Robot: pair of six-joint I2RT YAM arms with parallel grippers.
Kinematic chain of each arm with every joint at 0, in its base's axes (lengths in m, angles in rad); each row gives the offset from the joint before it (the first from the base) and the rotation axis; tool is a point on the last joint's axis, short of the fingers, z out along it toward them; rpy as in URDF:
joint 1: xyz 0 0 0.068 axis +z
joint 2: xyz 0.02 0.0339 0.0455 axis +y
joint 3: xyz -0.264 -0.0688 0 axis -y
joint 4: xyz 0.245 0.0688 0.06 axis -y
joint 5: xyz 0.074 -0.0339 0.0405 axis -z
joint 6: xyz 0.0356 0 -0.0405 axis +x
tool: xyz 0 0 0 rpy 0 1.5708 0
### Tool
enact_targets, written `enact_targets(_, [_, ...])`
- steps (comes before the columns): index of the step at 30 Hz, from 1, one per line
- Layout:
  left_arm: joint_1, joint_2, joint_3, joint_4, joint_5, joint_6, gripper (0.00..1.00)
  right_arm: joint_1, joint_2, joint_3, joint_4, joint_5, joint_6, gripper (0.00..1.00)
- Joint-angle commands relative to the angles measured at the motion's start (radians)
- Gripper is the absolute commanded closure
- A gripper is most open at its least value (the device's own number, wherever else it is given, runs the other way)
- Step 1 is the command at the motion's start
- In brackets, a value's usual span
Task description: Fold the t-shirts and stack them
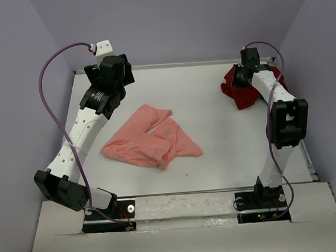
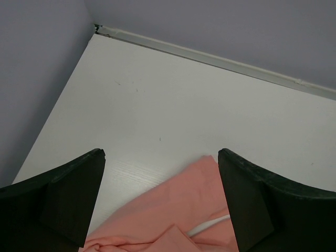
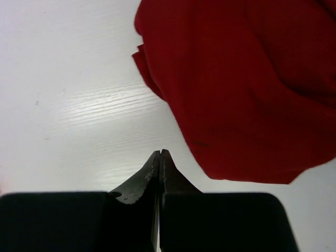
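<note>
- T-shirts lie unfolded. The salmon-pink t-shirt (image 1: 152, 139) is crumpled in the middle of the surface (image 1: 216, 174), and the dark red t-shirt (image 1: 243, 95) is bunched at the far right side, well apart from it.
- Your left tool (image 2: 160, 153) stands wide open and holds nothing. It hangs over one corner of the salmon-pink t-shirt and, as far as I can judge, does not touch it.
- Your right tool (image 3: 160, 153) has its fingers pressed together with nothing between them. Its tip is just beside the edge of the dark red t-shirt, over bare surface.
- I judge that the task is at its beginning: no shirt is folded and no stack exists.
- For the next move, I think you must first spread one shirt flat. The left tool needs to go down and pinch the pink corner. The right tool must open before it can take any cloth.
</note>
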Motion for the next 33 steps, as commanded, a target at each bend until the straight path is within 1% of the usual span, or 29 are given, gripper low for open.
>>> enact_targets(1, [0.004, -0.026, -0.001, 0.04, 0.008, 0.01, 0.01, 0.018, 0.008, -0.039, 0.059, -0.116, 0.029, 1.0])
enact_targets(4, [0.004, -0.019, 0.003, 0.043, 0.001, 0.016, 0.01, 0.018, -0.009, -0.125, 0.097, -0.117, 0.052, 1.0])
enact_targets(8, [0.005, -0.009, 0.01, 0.045, -0.001, 0.019, 0.01, 0.027, -0.041, -0.26, 0.161, -0.074, 0.082, 1.0])
enact_targets(10, [0.004, -0.011, 0.01, 0.043, 0.001, 0.019, 0.01, 0.027, -0.041, -0.292, 0.174, -0.009, 0.09, 1.0])
enact_targets(13, [0.004, -0.014, 0.002, 0.046, 0.007, 0.016, 0.01, 0.027, -0.02, -0.317, 0.2, 0.034, 0.076, 1.0])
enact_targets(16, [0.004, -0.017, -0.003, 0.046, 0.01, 0.016, 0.01, 0.027, 0.028, -0.286, 0.191, 0.076, 0.061, 1.0])
enact_targets(23, [0.005, -0.017, -0.007, 0.045, 0.005, 0.022, 0.01, -0.016, 0.138, -0.079, 0.096, 0.16, 0.021, 1.0])
enact_targets(26, [0.004, -0.012, -0.003, 0.04, 0.001, 0.022, 0.01, -0.036, 0.198, 0.039, 0.047, 0.185, 0.009, 1.0])
enact_targets(27, [0.005, -0.014, -0.001, 0.04, 0.001, 0.023, 0.01, -0.036, 0.212, 0.039, 0.04, 0.192, 0.006, 1.0])
enact_targets(31, [0.004, -0.012, 0.01, 0.039, -0.007, 0.029, 0.01, -0.056, 0.287, 0.125, 0.008, 0.237, -0.004, 1.0])
enact_targets(33, [0.004, -0.006, 0.019, 0.031, -0.007, 0.028, 0.01, -0.056, 0.342, 0.192, -0.001, 0.239, -0.014, 1.0])
